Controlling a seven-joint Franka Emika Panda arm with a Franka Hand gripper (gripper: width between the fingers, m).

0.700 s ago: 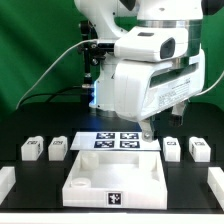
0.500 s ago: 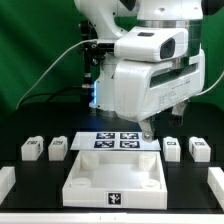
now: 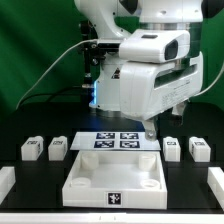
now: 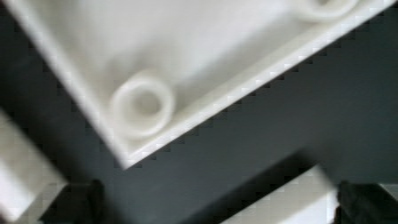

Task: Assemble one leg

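Observation:
Four small white legs with black-and-white tags stand on the black table: two at the exterior view's left [image 3: 31, 149] [image 3: 59, 148] and two at its right [image 3: 172, 147] [image 3: 200, 149]. My gripper [image 3: 150, 129] hangs well above the table behind the large white square panel [image 3: 78, 186], between the marker board and the right pair of legs. In the wrist view my gripper [image 4: 222, 208] is open and empty, and its dark fingertips [image 4: 75, 205] stand far apart. That view shows a corner of the panel [image 4: 196, 60] with a round socket [image 4: 143, 101].
The marker board [image 3: 115, 141] lies flat behind the panel. White blocks sit at the table's front left [image 3: 6, 181] and front right [image 3: 215, 181] edges. The arm's bulky white body fills the middle of the exterior view. A green backdrop stands behind.
The arm and gripper have shifted slightly toward the exterior view's right. The legs and the panel have not moved.

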